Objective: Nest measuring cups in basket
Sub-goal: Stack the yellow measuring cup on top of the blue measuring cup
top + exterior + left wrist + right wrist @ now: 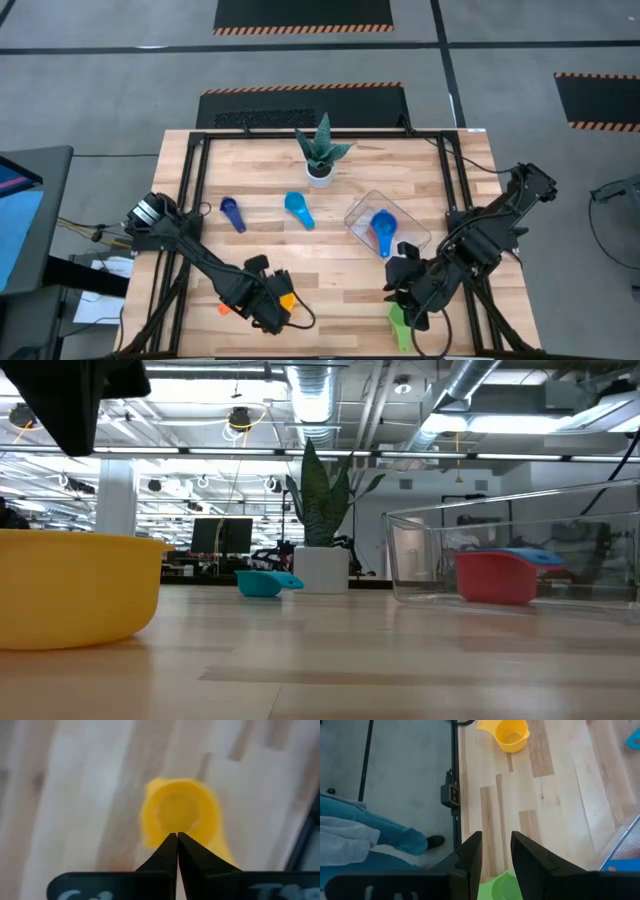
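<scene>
My left gripper (pixel 177 839) is shut and hangs over the yellow cup (pixel 180 815), which stands mouth up on the table near its near edge (pixel 288 300); the low view shows a gap above the cup (pixel 70 585). My right gripper (pixel 496 851) is open, its fingers standing over the green cup (pixel 502 887) near the near edge (pixel 400 325). The clear basket (pixel 360 212) holds a blue cup (pixel 383 230) and a red cup (pixel 495 578). A dark blue cup (pixel 232 213), a light blue cup (pixel 298 208) and an orange cup (pixel 222 309) lie on the table.
A white pot with a spiky green plant (pixel 322 150) stands toward the far edge, between the loose cups and the basket. Bare wood lies between the two grippers (pixel 340 290). A person's legs in jeans (pixel 365 832) show beside the table in the right wrist view.
</scene>
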